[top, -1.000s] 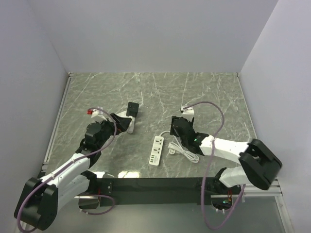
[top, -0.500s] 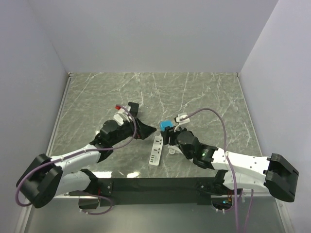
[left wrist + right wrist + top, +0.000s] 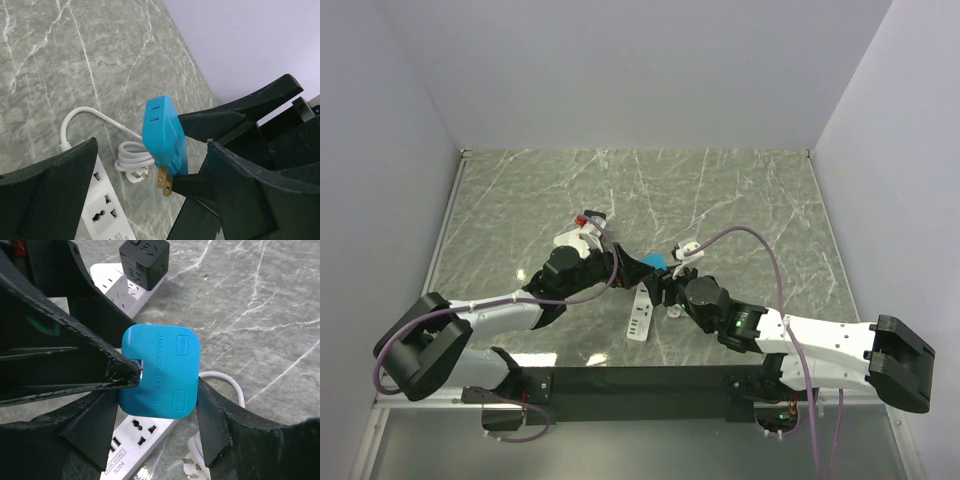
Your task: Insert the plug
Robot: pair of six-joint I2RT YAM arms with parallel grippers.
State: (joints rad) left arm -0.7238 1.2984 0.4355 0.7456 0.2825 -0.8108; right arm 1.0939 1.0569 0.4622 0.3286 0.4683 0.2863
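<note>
Plug [image 3: 160, 372], blue, sits clear of the worktop [image 3: 750, 200] above the white power strip [image 3: 142, 432], clamped at its sides by the right fingers [image 3: 212, 425]. Left fingers [image 3: 65, 185] are spread wide and empty, flanking it. Best approach: steady the body squarely, line the prongs over a matching socket, and press straight.

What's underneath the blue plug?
A white power strip and its coiled white cord lie below the blue plug. The plug leaves the strip's middle sockets in view.
</note>
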